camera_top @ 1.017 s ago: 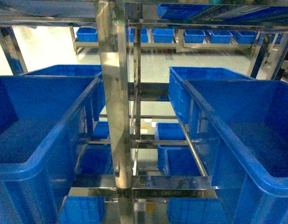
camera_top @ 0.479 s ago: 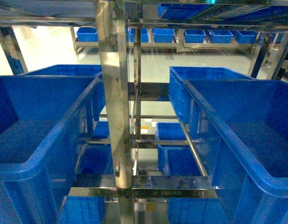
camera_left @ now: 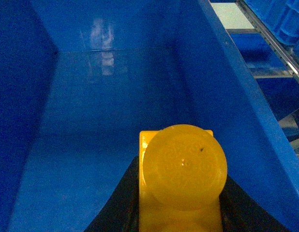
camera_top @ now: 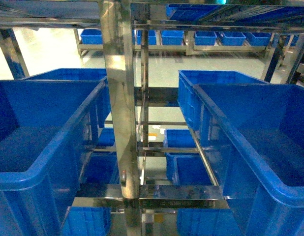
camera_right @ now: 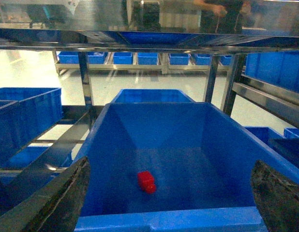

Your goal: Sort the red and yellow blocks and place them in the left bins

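Partly cropped, yellow brick point(camera_left: 181, 179) hides left gripper point(camera_left: 178, 212) fingertips

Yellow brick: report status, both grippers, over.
Left gripper shut on yellow brick, inside a blue crate. Right gripper open, empty, facing another crate; red block on its floor. Nothing in the way.

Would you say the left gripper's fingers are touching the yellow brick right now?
Touching: in the left wrist view, the dark fingers press against both sides of the yellow brick, held above the blue bin's floor.
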Controlling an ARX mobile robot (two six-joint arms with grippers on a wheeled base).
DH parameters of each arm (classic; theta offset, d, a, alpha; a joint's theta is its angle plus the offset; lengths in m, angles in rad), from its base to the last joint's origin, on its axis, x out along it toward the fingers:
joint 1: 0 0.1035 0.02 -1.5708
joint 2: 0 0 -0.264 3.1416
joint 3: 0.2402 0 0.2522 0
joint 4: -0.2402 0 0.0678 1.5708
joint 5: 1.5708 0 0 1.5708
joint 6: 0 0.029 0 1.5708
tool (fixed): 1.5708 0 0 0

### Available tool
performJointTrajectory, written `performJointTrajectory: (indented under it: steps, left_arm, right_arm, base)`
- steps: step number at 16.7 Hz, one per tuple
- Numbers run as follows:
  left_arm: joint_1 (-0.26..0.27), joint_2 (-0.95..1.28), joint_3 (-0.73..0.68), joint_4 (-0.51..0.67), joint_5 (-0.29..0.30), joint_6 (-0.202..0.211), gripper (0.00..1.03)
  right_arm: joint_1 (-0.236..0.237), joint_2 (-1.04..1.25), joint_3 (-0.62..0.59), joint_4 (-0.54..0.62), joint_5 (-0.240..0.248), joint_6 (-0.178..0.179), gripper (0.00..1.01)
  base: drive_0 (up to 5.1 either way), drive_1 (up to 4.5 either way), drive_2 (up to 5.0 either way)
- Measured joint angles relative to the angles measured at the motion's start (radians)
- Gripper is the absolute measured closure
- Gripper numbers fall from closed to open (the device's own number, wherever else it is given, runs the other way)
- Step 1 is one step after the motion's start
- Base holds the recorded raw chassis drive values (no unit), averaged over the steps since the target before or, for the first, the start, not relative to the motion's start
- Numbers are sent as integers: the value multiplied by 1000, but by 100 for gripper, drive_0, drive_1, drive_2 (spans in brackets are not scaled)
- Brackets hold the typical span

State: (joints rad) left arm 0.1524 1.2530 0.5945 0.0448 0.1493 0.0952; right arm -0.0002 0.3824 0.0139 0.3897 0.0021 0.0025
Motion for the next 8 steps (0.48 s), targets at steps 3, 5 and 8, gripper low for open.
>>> performJointTrajectory:
  steps: [3, 5, 8]
  left_arm:
    - [-6, 8, 2, 6, -2, 0, 76]
    - [-14, 22, 6, 8, -7, 0, 76]
    - [-24, 45, 15, 16, -15, 0, 76]
  right_arm:
    - [0, 0, 0, 0, 0, 0, 3]
    - [0, 0, 0, 0, 0, 0, 3]
    - [0, 0, 0, 0, 0, 0, 3]
  base:
    - [0, 0, 0]
    - [0, 0, 0]
    - [0, 0, 0]
